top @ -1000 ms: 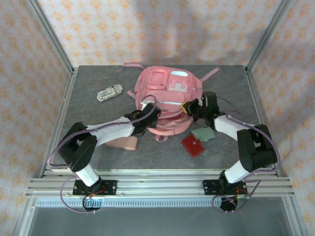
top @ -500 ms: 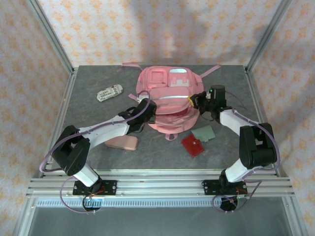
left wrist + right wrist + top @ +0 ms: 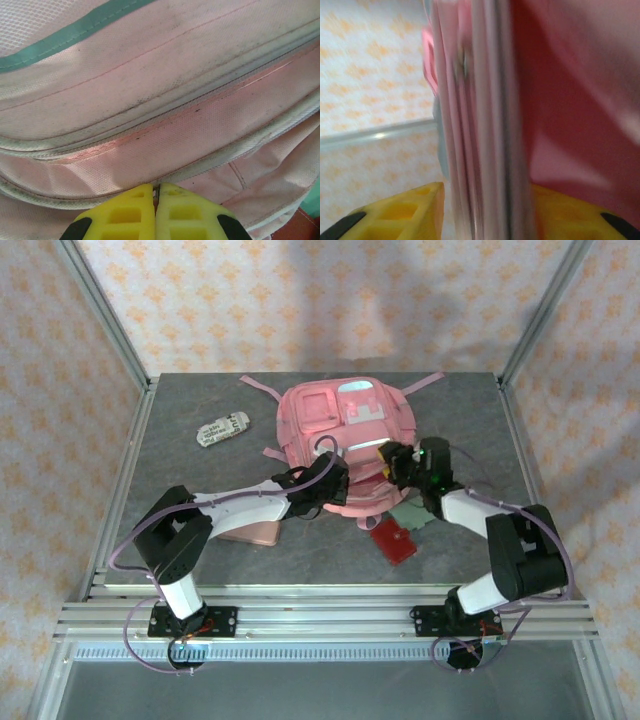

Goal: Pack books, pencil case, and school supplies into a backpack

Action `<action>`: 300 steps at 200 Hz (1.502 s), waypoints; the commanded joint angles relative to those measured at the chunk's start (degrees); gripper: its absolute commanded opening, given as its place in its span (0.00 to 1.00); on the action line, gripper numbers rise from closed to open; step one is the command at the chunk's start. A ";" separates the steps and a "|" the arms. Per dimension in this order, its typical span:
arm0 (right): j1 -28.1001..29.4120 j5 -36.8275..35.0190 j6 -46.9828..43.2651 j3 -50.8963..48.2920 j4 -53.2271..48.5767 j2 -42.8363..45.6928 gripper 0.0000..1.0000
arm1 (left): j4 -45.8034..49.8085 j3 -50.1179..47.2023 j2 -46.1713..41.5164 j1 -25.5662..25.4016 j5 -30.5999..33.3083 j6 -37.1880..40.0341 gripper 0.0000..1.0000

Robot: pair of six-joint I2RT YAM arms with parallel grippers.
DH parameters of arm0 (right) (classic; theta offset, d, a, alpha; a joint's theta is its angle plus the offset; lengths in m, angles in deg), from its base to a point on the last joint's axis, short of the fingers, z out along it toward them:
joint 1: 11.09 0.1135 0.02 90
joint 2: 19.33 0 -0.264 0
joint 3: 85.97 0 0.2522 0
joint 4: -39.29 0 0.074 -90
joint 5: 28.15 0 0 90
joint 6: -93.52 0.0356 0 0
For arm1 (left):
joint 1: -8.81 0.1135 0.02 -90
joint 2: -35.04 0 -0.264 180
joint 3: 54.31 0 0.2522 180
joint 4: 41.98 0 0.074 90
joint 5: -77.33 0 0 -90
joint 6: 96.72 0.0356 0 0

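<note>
Two grips now sit closer together: your left hand and right hand clamp the backpack edge; packing not yet started.

Grey speckled tabletop, bordered by ribbed aluminium rails along the near edge. Behind and at both sides, pale wallpaper with orange floral motifs, framed by slanting metal posts at the corners.
</note>
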 commanded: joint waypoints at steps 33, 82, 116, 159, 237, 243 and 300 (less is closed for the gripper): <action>2.36 -3.43 -0.76 0.40 3.74 -0.62 0.00 | -0.76 -0.22 -1.43 -0.10 3.26 0.23 0.00; 0.40 -4.37 -1.97 0.88 0.87 1.70 0.00 | 2.08 -6.32 -6.76 7.41 8.40 0.99 0.00; -2.02 -4.60 -2.39 -0.03 0.03 4.31 0.00 | 2.95 -9.87 -9.87 14.95 11.10 2.25 0.00; -3.47 -3.34 -3.04 1.82 -0.12 3.10 0.00 | 3.86 -8.07 -8.96 16.17 8.85 3.48 0.00; -12.00 -0.11 -7.93 14.56 -7.65 -3.28 0.01 | 3.76 -4.17 -7.92 3.91 2.61 1.06 0.00; -11.99 0.15 -7.48 14.75 -7.69 -3.48 0.10 | 2.57 -4.03 -7.56 3.31 1.75 0.32 0.00; -0.75 -2.58 -0.57 1.75 3.66 -0.20 0.43 | -2.35 -2.33 -2.36 2.15 -0.38 -1.76 0.00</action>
